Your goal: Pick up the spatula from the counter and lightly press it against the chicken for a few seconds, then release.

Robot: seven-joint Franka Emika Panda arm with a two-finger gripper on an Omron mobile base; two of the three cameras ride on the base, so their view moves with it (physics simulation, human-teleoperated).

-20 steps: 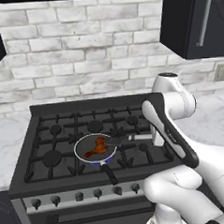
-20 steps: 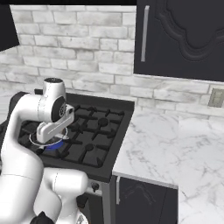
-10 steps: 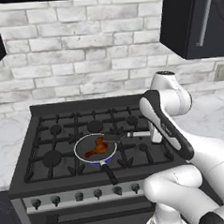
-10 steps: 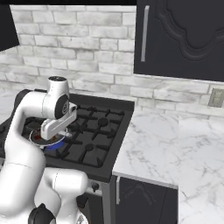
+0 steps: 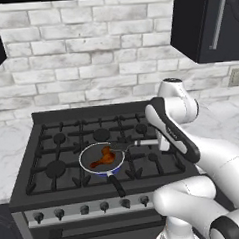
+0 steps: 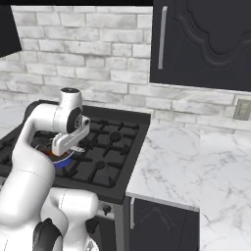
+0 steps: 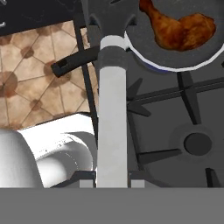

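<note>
Over the black gas stove (image 5: 53, 145), the hand (image 5: 162, 141) is gripping the spatula (image 7: 112, 109), holding its blade at the frying pan's (image 7: 151, 52) right rim, just beside the chicken drumstick (image 7: 179, 28).

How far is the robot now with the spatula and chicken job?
Done: the spatula is off the counter, and the hand is shut on its handle. In hand: its dark head reaches over the rim of the pan, beside the chicken; I see no clear contact. Left: press lightly on the chicken for a few seconds, then release.
</note>
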